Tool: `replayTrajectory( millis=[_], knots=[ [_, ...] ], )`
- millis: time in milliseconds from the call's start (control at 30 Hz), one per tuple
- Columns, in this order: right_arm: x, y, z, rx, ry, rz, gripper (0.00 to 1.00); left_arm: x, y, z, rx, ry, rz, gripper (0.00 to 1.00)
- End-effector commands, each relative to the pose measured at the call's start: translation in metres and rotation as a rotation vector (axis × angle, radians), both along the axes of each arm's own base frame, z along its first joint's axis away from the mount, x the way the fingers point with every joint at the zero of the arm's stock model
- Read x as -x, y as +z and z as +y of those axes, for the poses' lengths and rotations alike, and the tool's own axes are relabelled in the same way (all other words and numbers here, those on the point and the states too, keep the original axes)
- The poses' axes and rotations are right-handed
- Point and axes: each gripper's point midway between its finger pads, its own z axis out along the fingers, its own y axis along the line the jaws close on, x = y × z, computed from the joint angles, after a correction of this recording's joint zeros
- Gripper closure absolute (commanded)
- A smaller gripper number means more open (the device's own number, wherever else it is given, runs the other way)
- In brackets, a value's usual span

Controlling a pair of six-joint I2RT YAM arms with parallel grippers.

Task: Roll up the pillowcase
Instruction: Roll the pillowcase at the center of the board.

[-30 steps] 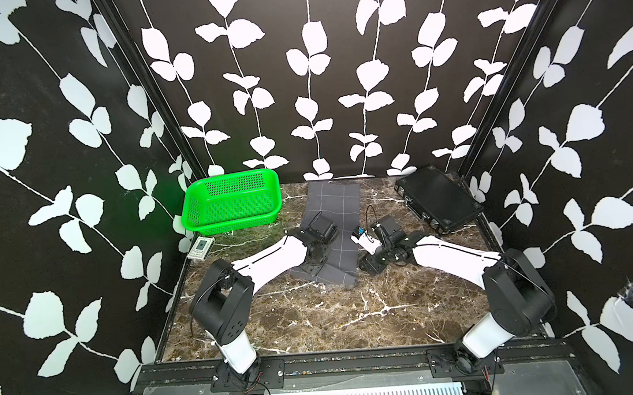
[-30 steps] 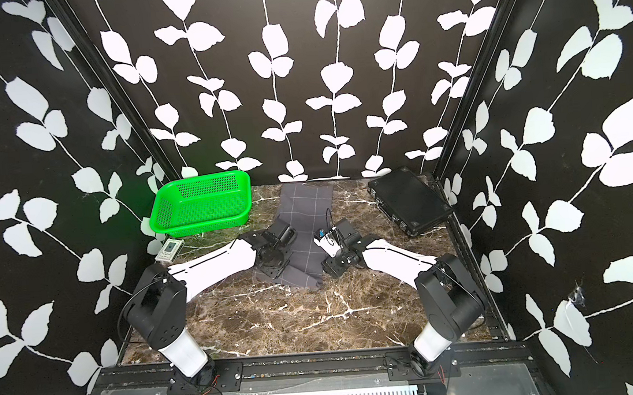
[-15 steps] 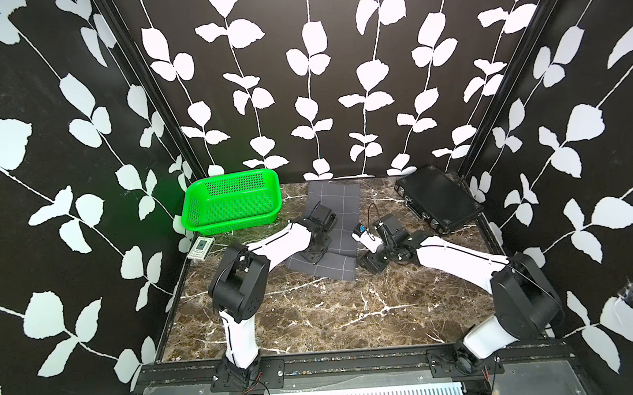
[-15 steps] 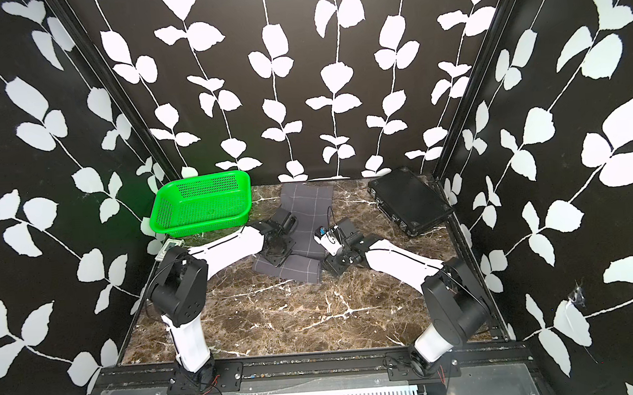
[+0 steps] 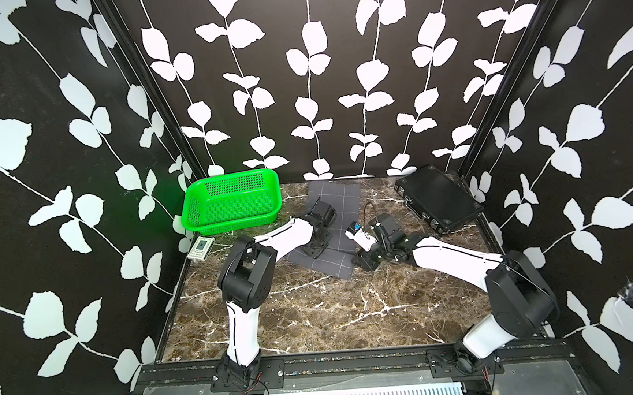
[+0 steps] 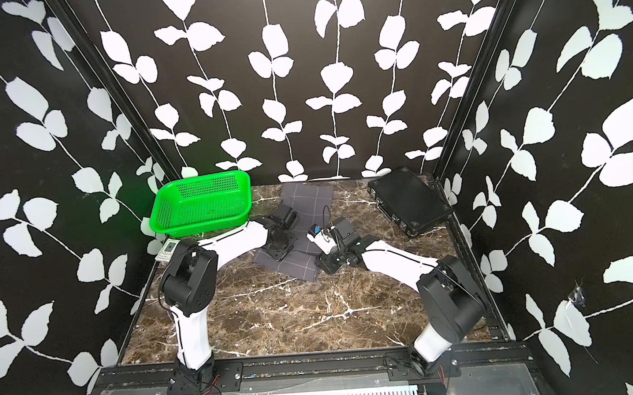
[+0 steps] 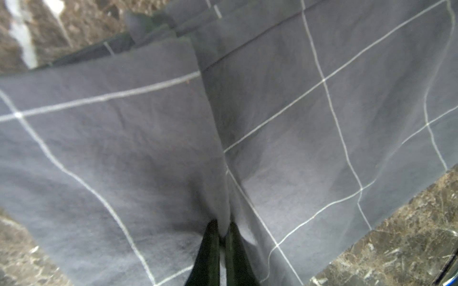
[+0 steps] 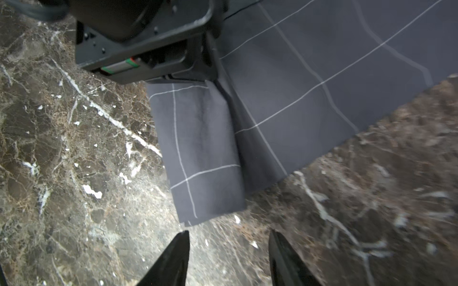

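The pillowcase point(image 5: 340, 200) point(image 6: 313, 202), dark grey with a thin white grid, lies on the marble from the back middle toward the centre, its near part doubled over. My left gripper point(image 5: 316, 246) point(image 6: 280, 246) rests on that part. In the left wrist view it point(image 7: 221, 227) is shut, pinching a raised fold of the pillowcase point(image 7: 322, 123). My right gripper point(image 5: 359, 258) point(image 6: 329, 264) sits just right of the cloth's near corner. In the right wrist view it point(image 8: 228, 237) stands open over bare marble, a little short of the folded corner of the pillowcase point(image 8: 205, 148).
A green perforated basket point(image 5: 232, 215) stands at the back left, with a small white card point(image 5: 200, 246) in front of it. A rigid black case point(image 5: 437, 197) lies at the back right. The marble tabletop point(image 5: 335, 319) stretches toward the front rail.
My left arm has raised its elbow and shifted slightly toward the back, still pinching the cloth. The right jaws have narrowed somewhat beside the near corner.
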Motion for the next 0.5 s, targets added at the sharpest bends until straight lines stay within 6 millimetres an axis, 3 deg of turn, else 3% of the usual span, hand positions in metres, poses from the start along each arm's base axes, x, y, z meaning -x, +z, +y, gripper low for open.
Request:
replayTrajectory(
  millis=[0,133,300,467],
  knots=[
    [-0.020,-0.002,0.018,0.002,-0.001,-0.049,0.51,-0.011,0.005,0.004,-0.015,-0.010,-0.025,0.92],
    [-0.035,-0.023,0.021,0.060,-0.010,-0.049,0.57,-0.016,0.006,0.008,-0.021,-0.006,-0.039,0.90],
    [-0.049,-0.030,0.027,0.070,-0.023,-0.055,0.65,-0.019,0.014,0.008,-0.020,-0.025,-0.061,0.80],
    [-0.047,-0.050,0.026,0.101,-0.024,-0.005,0.69,-0.016,0.035,0.020,-0.058,-0.050,-0.116,0.52]
  ],
)
